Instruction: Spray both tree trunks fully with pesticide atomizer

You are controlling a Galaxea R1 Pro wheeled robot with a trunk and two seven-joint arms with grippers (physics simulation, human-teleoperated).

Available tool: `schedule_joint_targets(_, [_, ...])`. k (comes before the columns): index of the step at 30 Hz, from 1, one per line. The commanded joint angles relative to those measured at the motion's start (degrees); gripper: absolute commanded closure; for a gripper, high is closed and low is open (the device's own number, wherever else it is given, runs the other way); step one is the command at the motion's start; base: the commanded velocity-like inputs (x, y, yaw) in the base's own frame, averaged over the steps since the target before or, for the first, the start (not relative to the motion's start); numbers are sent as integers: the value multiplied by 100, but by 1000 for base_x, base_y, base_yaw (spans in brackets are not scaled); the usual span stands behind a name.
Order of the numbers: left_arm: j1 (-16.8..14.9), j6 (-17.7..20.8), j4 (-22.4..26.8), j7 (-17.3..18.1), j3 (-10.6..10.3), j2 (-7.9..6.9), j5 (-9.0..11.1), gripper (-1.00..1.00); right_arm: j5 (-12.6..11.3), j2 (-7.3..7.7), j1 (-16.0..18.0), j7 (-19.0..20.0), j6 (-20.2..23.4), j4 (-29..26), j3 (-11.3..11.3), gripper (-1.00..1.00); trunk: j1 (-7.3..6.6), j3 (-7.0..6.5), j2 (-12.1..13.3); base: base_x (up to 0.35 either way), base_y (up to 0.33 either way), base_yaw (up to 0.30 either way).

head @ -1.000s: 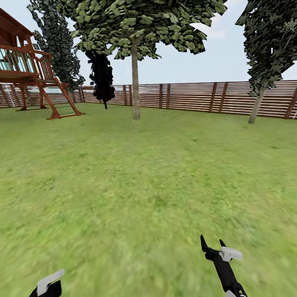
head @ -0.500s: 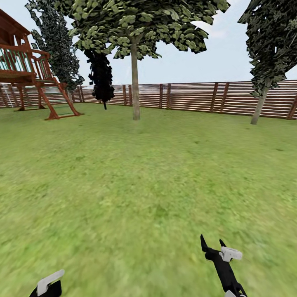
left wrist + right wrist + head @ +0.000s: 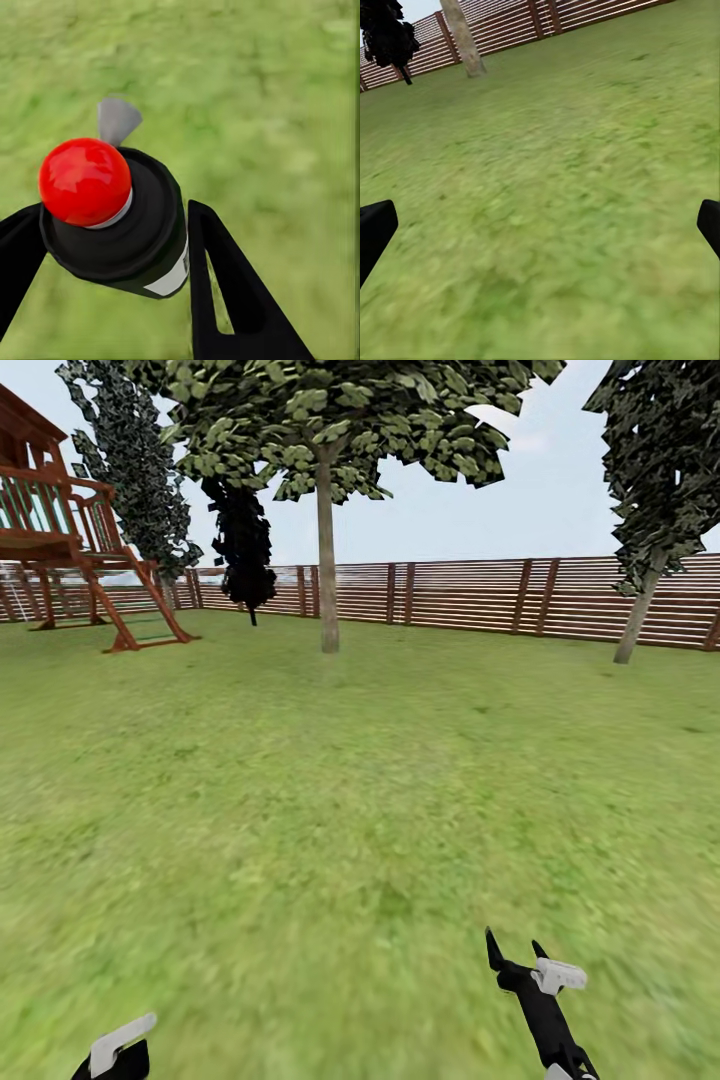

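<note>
- The left gripper [image 3: 112,247] is clamping the atomizer [image 3: 112,217] between its two black fingers [image 3: 232,300], over the grass.
- The atomizer is showing a round black body, a glossy red ball cap on a thin white ring, a grey nozzle sticking out past it, and a white label patch on the side.
- The right gripper [image 3: 515,952] is hanging with its fingers spread apart and nothing between them, low over the lawn [image 3: 340,800].
- A tree [image 3: 328,510] is standing well ahead near the fence [image 3: 470,592]; its trunk [image 3: 328,560] is straight, bare and grey-brown, with a blocky green crown.
- A second tree [image 3: 650,480] with a leaning trunk is standing at the far right.
- A red-brown wooden play tower [image 3: 60,540] is sitting at the far left.
</note>
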State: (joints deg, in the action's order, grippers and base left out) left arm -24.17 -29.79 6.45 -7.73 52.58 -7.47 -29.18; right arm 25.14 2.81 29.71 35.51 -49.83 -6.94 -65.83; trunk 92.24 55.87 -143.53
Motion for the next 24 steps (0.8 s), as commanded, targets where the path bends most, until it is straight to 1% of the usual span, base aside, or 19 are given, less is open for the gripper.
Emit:
schedule_joint_targets(1, [0, 0, 1, 0, -2, 0, 0, 100, 0, 0, 0, 0, 0, 0, 0, -100, 0, 0, 0, 331, 0, 0])
schedule_joint_targets(24, [0, 0, 0, 0, -2, 0, 0, 100, 0, 0, 0, 0, 0, 0, 0, -100, 0, 0, 0, 331, 0, 0])
